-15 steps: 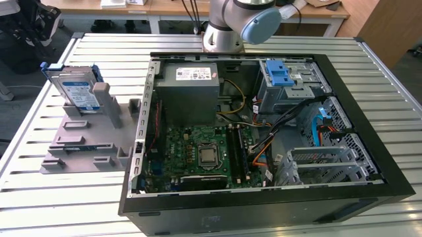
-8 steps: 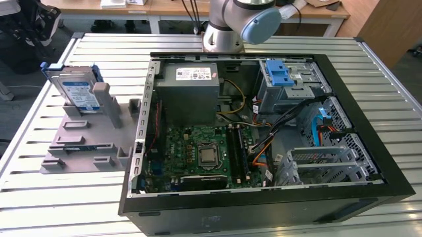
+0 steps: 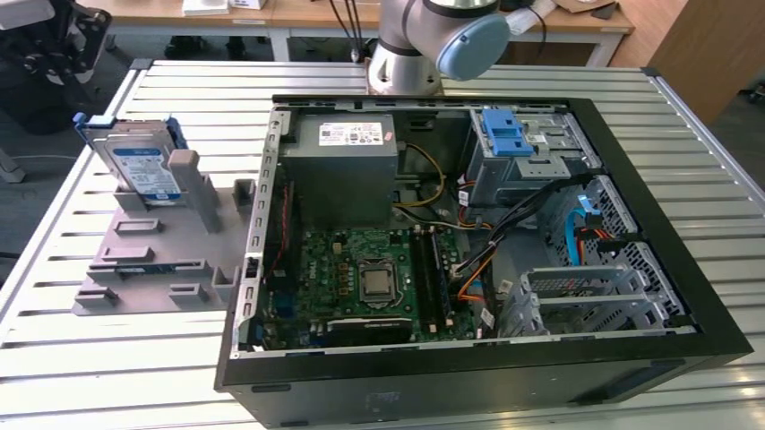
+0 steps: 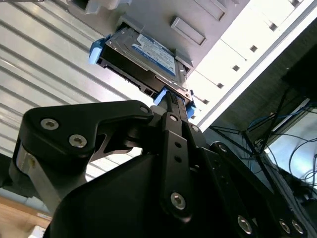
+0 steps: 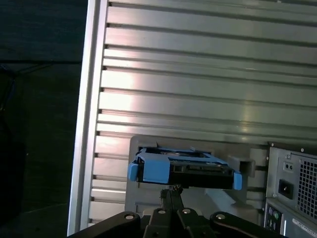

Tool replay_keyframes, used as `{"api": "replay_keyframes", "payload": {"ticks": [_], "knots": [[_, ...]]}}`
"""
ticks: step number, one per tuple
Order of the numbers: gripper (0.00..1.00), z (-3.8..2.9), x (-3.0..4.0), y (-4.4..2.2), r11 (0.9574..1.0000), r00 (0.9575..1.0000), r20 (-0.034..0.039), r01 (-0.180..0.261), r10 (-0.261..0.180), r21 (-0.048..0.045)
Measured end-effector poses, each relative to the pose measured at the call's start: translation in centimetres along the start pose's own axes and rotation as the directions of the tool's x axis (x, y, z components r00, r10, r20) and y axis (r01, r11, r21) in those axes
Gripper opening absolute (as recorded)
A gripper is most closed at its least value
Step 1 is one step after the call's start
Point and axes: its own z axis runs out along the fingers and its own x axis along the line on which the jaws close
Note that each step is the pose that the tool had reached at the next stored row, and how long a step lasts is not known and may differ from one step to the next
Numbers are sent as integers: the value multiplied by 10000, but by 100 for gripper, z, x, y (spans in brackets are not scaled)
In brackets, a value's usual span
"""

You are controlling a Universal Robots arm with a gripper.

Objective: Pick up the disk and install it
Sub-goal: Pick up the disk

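In the exterior view the disk stands upright in a grey holder beside the open case, not yet picked up. In the second wrist view the gripper aims at its blue-railed edge, closed on nothing. In the first wrist view it sits near the disk, and grasping calls for opening first.

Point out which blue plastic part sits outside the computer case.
The blue rails framing the disk, upright in the grey holder at the exterior view's left. The blue latch strip and blue cable lie inside the case.
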Motion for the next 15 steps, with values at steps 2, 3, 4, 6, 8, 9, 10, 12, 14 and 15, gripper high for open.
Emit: {"api": "replay_keyframes", "payload": {"ticks": [2, 3, 4, 6, 8, 9, 10, 12, 14, 15], "knots": [[11, 2, 0, 0, 9993, 9993, -11, 377, -377, -9], [11, 3, 0, 0, 9985, 9985, -16, 554, -554, -13], [11, 4, 0, 0, 9973, 9973, -21, 736, -736, -18], [11, 5, 0, 0, 9941, 9941, -31, 1087, -1087, -28], [11, 7, 0, 0, 9893, 9893, -40, 1459, -1459, -38], [11, 7, 0, 0, 9865, 9865, -44, 1638, -1638, -43], [11, 8, 0, 0, 9834, 9834, -49, 1814, -1814, -48], [11, 9, 0, 0, 9762, 9762, -58, 2167, -2167, -53], [11, 10, 1, 0, 9726, 9725, -62, 2326, -2327, -55], [11, 9, 1, 0, 9725, 9725, -64, 2328, -2328, -55]]}}
